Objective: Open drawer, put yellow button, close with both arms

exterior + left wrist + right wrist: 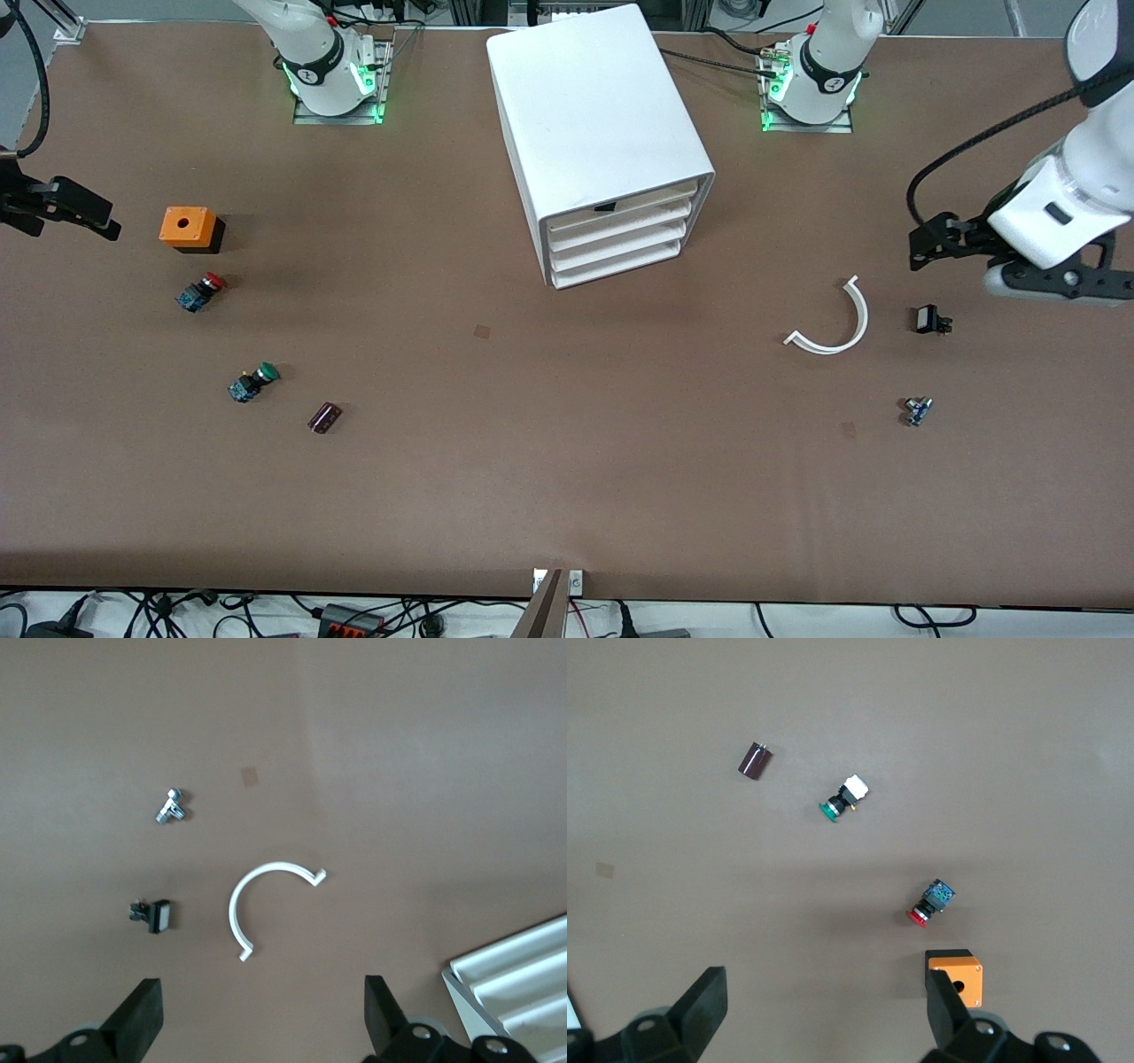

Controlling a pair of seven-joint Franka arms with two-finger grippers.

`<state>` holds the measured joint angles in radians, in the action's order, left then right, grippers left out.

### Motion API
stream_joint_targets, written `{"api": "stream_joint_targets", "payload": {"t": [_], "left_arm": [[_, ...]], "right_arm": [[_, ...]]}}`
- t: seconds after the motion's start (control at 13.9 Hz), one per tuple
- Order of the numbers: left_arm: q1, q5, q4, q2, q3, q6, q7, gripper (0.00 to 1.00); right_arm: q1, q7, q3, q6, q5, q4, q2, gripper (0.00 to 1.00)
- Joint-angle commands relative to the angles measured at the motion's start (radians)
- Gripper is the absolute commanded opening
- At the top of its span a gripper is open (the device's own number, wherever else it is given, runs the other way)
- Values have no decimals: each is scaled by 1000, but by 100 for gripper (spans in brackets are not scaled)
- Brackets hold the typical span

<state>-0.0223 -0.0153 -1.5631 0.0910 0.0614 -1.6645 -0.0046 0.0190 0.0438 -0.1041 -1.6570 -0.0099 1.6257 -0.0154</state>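
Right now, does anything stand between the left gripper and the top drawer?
Only a flat white curved piece lies on the table between the left gripper and the drawer, apart from both. Nothing else visible does.

Lab; bolted arm bases (335,75); cables (354,616)

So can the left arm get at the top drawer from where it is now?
Probably yes. The left pincer hangs open over the table's left-arm end, and only a white curved strip lies between it and the closed top drawer, low on the table.
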Motion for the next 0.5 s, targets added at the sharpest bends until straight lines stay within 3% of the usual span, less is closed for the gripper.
{"api": "stream_joint_targets", "payload": {"t": [0.0,0.43], "left_arm": [[-53,14,-165,-117,-64,-77,32,100],[-42,9,-187,-143,-54,-47,32,100]], "right_arm": [[4,11,1,-13,-18,25,19,100],[6,11,6,-26,-18,34,18,100]]}}
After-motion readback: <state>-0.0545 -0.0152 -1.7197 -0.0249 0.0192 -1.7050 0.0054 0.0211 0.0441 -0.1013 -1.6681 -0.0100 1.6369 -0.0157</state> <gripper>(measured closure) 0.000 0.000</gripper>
